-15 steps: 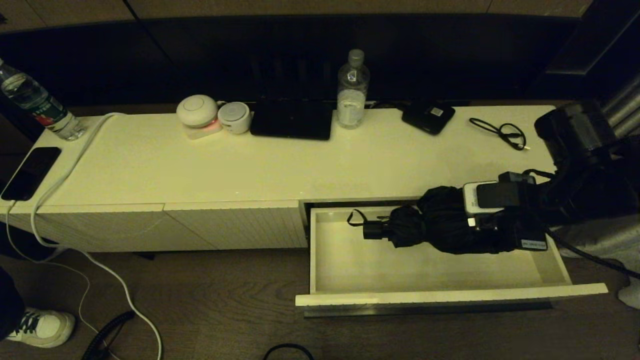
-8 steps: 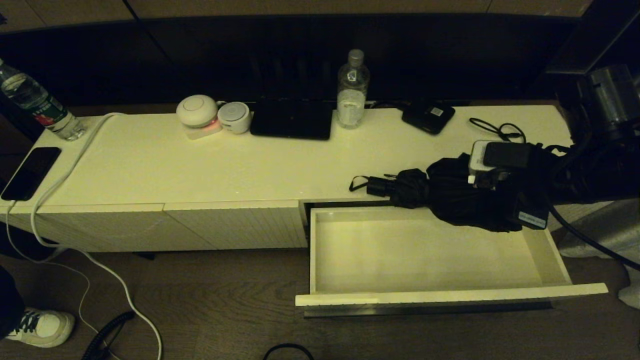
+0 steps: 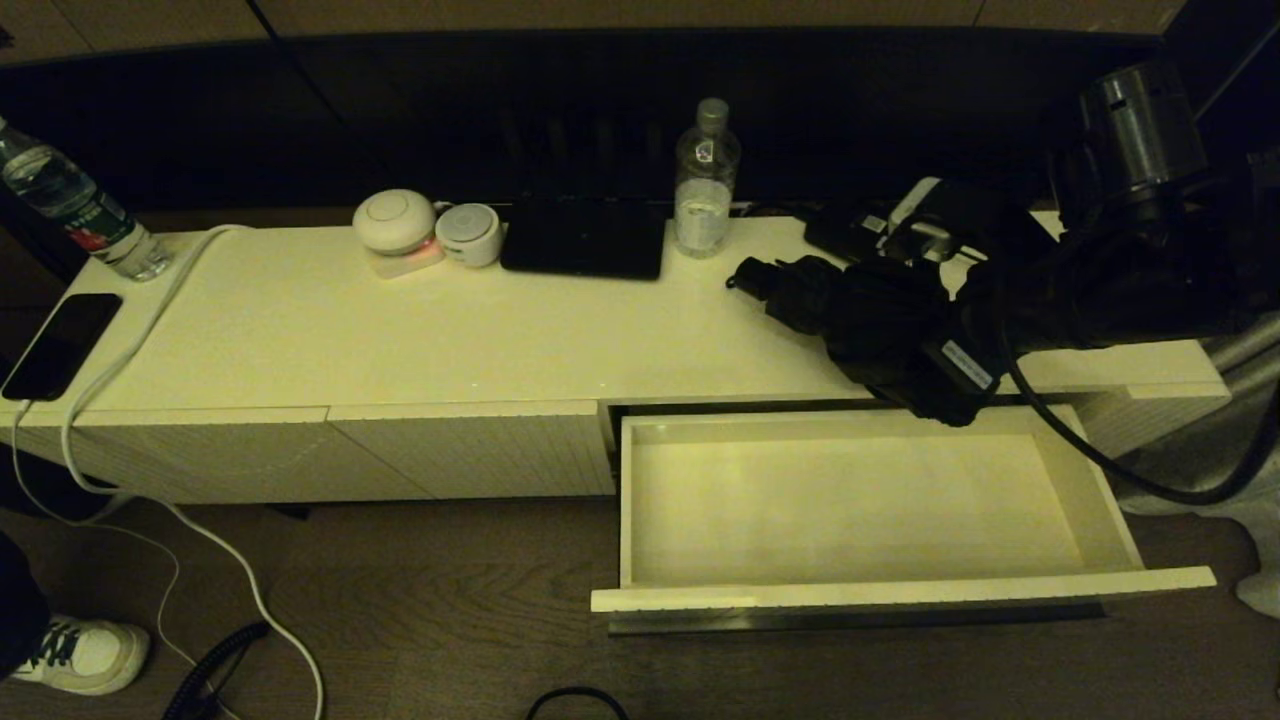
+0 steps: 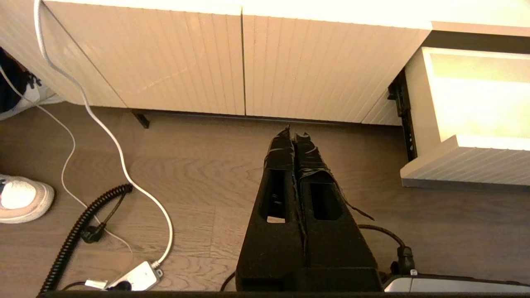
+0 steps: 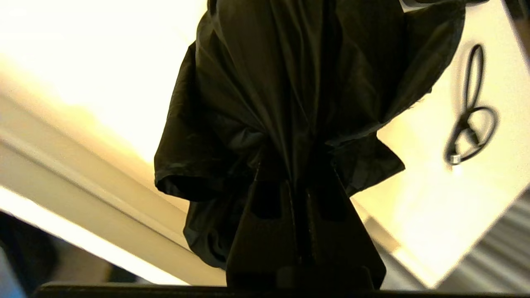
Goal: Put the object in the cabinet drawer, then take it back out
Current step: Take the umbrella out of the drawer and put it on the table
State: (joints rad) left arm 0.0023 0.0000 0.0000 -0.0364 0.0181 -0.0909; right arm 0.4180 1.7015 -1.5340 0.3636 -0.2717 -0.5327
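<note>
The black umbrella point(image 3: 860, 310) hangs just above the cabinet top at the right, its short handle point(image 3: 762, 277) pointing left. My right gripper point(image 5: 296, 174) is shut on its bunched fabric point(image 5: 290, 82); the fingertips are buried in the folds. In the head view the right gripper point(image 3: 935, 350) sits at the umbrella's right end, over the cabinet's front edge. The cream cabinet drawer point(image 3: 900, 592) stands pulled out below, its pale interior bare. My left gripper point(image 4: 295, 134) is shut on nothing, parked low over the wooden floor beside the drawer's corner point(image 4: 463, 165).
On the cabinet top stand a water bottle point(image 3: 706, 180), a flat black slab point(image 3: 583, 240), two round white devices point(image 3: 395, 220) and a small black box point(image 3: 845, 228). A thin black cable point(image 5: 470, 136) lies near the umbrella. A phone point(image 3: 60, 345) and white cord point(image 3: 130, 340) lie far left.
My right gripper has carried the umbrella up out of the drawer and back over the cabinet top. The drawer now holds nothing. The left arm has not moved.
</note>
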